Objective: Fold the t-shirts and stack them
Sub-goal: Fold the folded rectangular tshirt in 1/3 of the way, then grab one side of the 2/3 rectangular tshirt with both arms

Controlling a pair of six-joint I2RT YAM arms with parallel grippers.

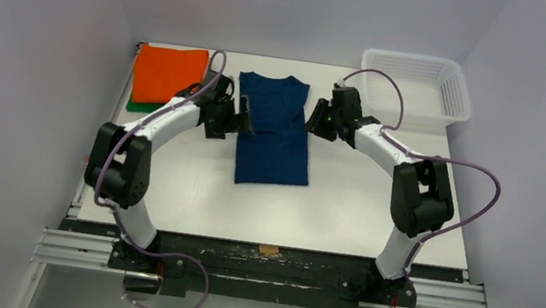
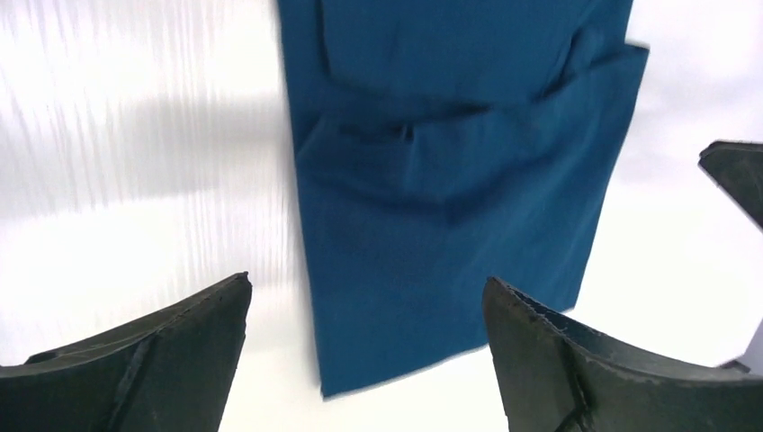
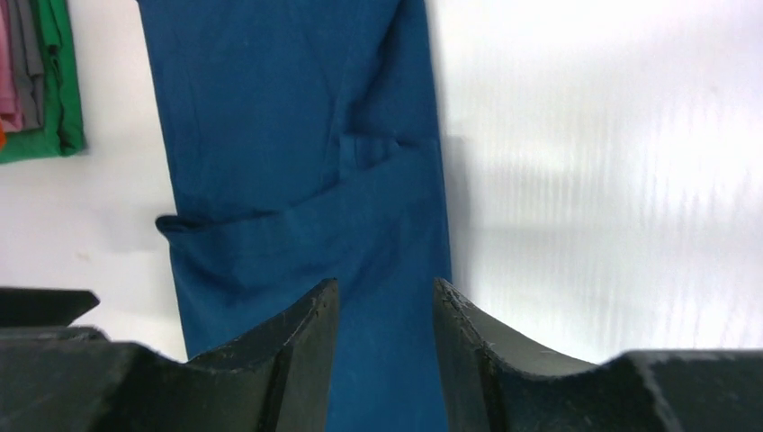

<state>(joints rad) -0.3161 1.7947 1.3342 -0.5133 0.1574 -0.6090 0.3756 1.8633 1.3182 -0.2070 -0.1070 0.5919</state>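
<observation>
The navy t-shirt (image 1: 273, 130) lies flat mid-table, folded lengthwise into a narrow strip with its sleeves tucked in; its print is hidden. A folded orange t-shirt (image 1: 169, 73) sits on a green one (image 1: 135, 106) at the back left. My left gripper (image 1: 241, 116) hovers at the navy shirt's left edge, jaws wide open and empty; the shirt (image 2: 450, 180) lies ahead of the gripper (image 2: 369, 279). My right gripper (image 1: 314, 120) is at the shirt's right edge, jaws partly open and empty (image 3: 387, 281) above the cloth (image 3: 297, 162).
A white mesh basket (image 1: 414, 89) stands at the back right. The green shirt's edge (image 3: 54, 90) shows at the top left of the right wrist view. White table (image 1: 193, 191) spreads in front of the navy shirt.
</observation>
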